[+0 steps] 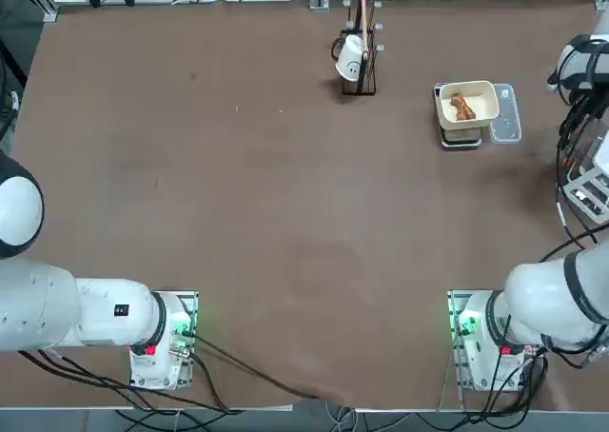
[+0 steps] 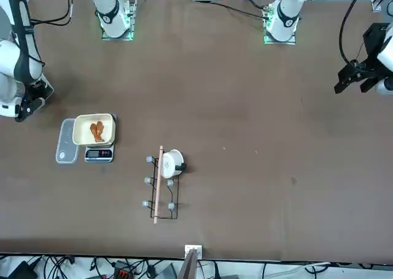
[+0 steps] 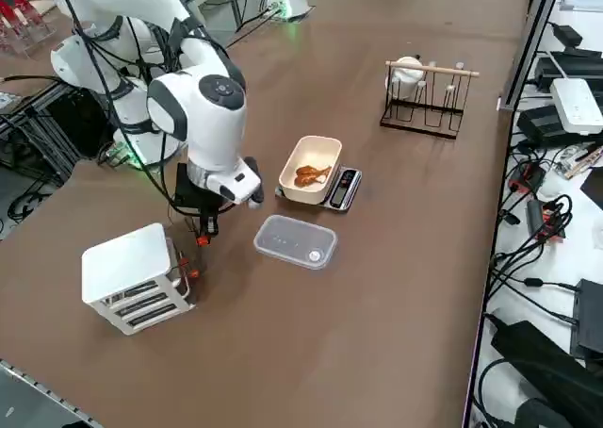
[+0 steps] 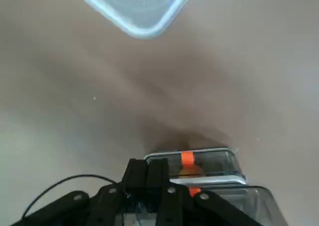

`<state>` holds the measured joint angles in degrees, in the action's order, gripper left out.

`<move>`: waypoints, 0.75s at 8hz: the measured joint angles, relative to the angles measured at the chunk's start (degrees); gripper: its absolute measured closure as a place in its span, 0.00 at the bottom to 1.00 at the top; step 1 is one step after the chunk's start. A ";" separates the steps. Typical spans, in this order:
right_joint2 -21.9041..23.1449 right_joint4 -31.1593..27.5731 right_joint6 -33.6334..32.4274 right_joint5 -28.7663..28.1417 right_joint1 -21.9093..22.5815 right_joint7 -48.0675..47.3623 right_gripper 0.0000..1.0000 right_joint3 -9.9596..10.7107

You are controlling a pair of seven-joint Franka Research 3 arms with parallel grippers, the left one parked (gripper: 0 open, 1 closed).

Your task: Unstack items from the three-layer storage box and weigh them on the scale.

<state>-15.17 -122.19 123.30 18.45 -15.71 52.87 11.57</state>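
Observation:
The three-layer storage box (image 3: 132, 275) is a white tiered unit with small orange clips, standing near the table's right edge. My right gripper (image 3: 202, 232) hangs low just beside its top corner, fingers shut. In the wrist view the black fingers (image 4: 158, 172) are pressed together right at the box's clear layers (image 4: 212, 162) and an orange clip (image 4: 187, 158); I cannot tell if they touch it. The scale (image 3: 343, 188) carries a cream tray (image 3: 325, 150) holding orange-brown items (image 3: 311, 174). The tray (image 1: 479, 92) and the items (image 1: 462, 107) also show from above.
A clear lid (image 3: 295, 241) lies flat between the scale and my gripper. A black rack with a white cup (image 3: 424, 96) stands farther along the table. Cables and equipment lie beyond the table's far edge.

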 joint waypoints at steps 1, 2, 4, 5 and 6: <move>0.15 -0.11 -0.37 0.50 -0.66 0.33 0.98 0.01; 0.68 -0.12 -0.88 1.60 -1.29 0.52 0.98 0.02; 2.09 -0.11 -1.55 3.73 -2.17 0.90 0.98 0.06; 2.42 -0.11 -1.76 4.29 -2.47 0.95 0.98 0.07; 2.44 -0.12 -1.83 4.97 -2.98 0.99 0.98 0.08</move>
<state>-12.73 -122.31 121.47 23.42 -18.69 53.85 11.66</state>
